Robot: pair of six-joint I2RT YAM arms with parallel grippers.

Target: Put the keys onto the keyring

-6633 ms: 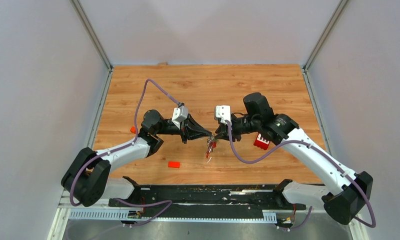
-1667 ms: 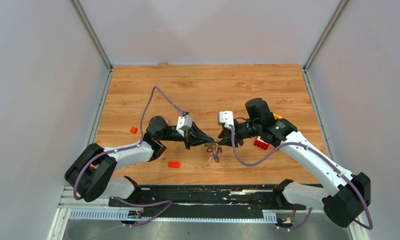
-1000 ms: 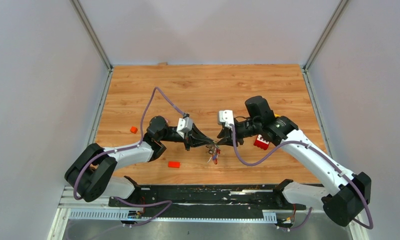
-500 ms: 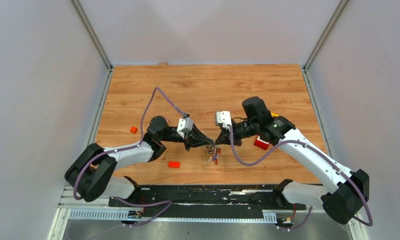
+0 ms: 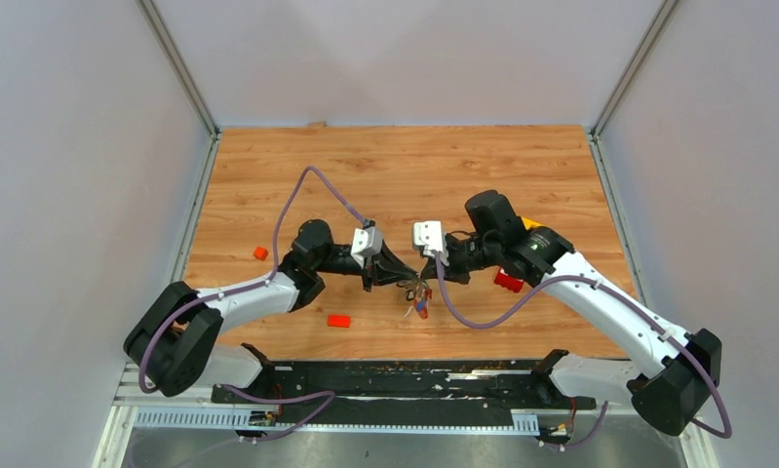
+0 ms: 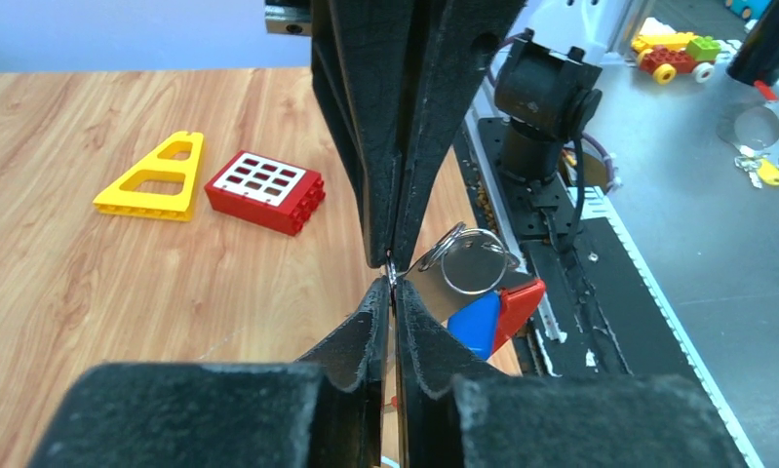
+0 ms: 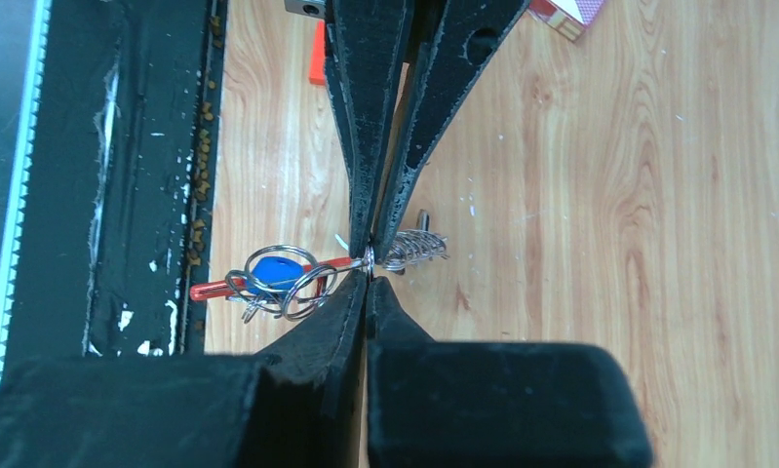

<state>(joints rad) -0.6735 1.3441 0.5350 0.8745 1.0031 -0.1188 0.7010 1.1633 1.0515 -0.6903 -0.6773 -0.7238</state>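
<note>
Over the counter (image 5: 385,175), near the front: L pincer (image 5: 405,284) & R pincer (image 5: 425,280) tip to tip, both pinched tight on the keyring (image 5: 419,302) wire, prob to steady it + pry a coil open. Blue/red-tagged keys (image 6: 475,327) dangling just beneath.

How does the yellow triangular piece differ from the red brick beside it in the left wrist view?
The yellow triangular piece is a flat triangle with two open slots; the red brick is a thicker rectangular block. The piece is all yellow; the brick has a white gridded top face. Both lie on the wooden table.
</note>
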